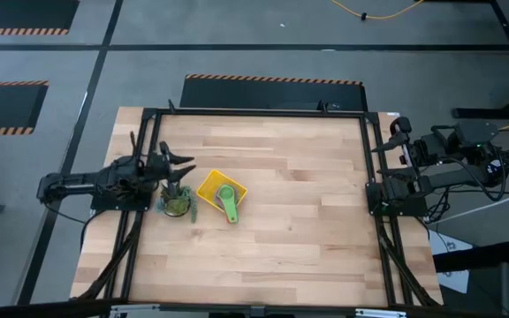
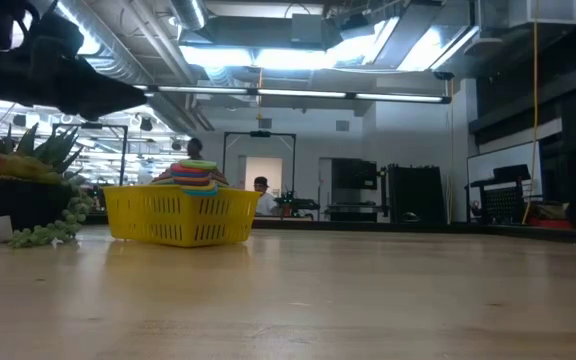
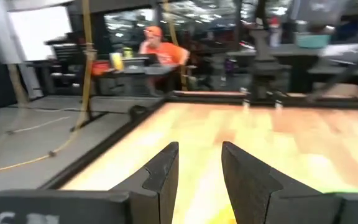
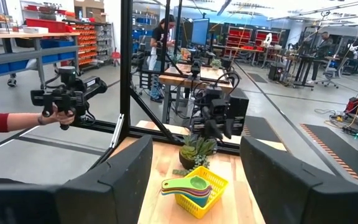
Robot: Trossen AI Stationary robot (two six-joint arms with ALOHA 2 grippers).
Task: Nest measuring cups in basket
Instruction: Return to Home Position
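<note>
The yellow basket (image 1: 212,187) rests flat on the table, left of centre. Measuring cups (image 1: 227,196) sit nested inside it, a green one on top, its handle (image 1: 231,213) sticking out over the near wall. In the low view the stack (image 2: 193,175) rises above the basket (image 2: 180,215). The right wrist view shows the basket (image 4: 199,198) and the cups' handles (image 4: 178,185) fanned to one side. My left gripper (image 1: 182,164) is open, hovering just left of and beyond the basket, touching nothing. My right gripper (image 4: 194,168) is open and waits at the table's right edge (image 1: 385,187).
A small spiky green plant (image 1: 177,202) stands right beside the basket's left wall, under my left arm; it also shows as leaves in the low view (image 2: 28,160). Black frame rails (image 1: 374,168) border the table. A person's hand (image 4: 59,115) holds a device beyond the table.
</note>
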